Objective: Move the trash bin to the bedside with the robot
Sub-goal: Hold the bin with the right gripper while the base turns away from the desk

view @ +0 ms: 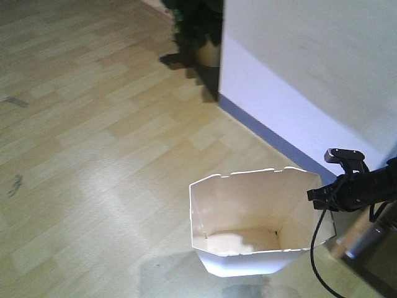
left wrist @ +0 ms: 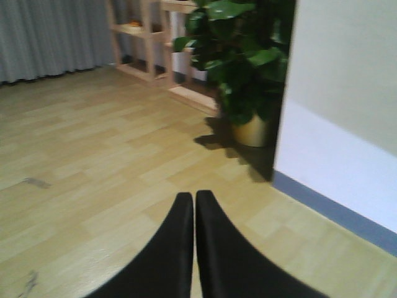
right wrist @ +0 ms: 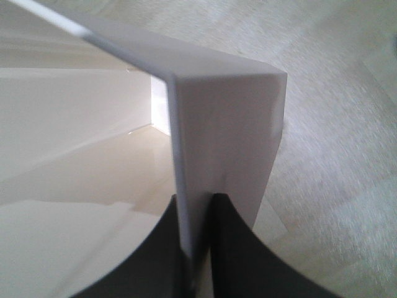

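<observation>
Two arms: only the right arm [view: 372, 183] shows in the front view, slim and black, coming in from the right edge.
Trash bin [view: 248, 264]: white, cream inside, with a notched angular rim; it hangs upright above the floor [view: 93, 155] at the lower middle of the front view, near the wall [view: 310, 62] but apart from it.
Right fingers [view: 317, 196]: at the bin's right rim; the right wrist view shows the two black fingers [right wrist: 239, 248] pinching the thin bin wall [right wrist: 223, 124], one inside and one outside.
Left fingers [left wrist: 214, 248]: pressed together, tips touching, holding nothing, pointing out over the bare floor [left wrist: 93, 155].
Cable [view: 315, 248]: black, hanging from the right arm down past the bin's right side.
Wall: pale, with a blue-grey baseboard [view: 273, 139] where it meets the floor.
Plant [left wrist: 242, 56]: large dark leaves in a tan pot [left wrist: 251, 130], just beside the wall's corner, well beyond the bin.
Shelves [left wrist: 146, 37]: light wood, behind the plant.
Curtain [left wrist: 49, 37]: grey, along the far side of the room.
Floor: light wood planks, with a dark scuff [view: 15, 183] far to the left.
</observation>
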You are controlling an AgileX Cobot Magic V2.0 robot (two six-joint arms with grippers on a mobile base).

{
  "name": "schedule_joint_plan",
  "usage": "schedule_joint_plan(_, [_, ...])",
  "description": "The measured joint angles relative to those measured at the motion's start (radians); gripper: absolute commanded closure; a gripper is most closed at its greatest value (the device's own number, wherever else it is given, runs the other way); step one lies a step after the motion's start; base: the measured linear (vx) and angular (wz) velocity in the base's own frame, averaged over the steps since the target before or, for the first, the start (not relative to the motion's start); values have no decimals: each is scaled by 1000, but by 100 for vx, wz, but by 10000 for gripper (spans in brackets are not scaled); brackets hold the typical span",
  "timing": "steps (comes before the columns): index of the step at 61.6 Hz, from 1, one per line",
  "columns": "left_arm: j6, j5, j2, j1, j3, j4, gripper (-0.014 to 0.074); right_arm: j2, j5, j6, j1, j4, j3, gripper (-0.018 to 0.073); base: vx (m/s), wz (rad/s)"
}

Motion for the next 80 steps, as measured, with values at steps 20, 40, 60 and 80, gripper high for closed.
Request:
schedule_joint_plan(20, [0,0,0,0,0,0,602,0,25,0,1,4,0,565,17,67])
schedule_joint_plan(40, [0,0,0,0,0,0,602,0,53,0,3,4,0,565,17,39])
schedule_joint_plan(60, [0,0,0,0,0,0,602,0,34,0,3,0,0,565,25,10])
schedule_joint_plan(80, [0,0,0,0,0,0,602,0,27,0,3,0,0,565,36,0])
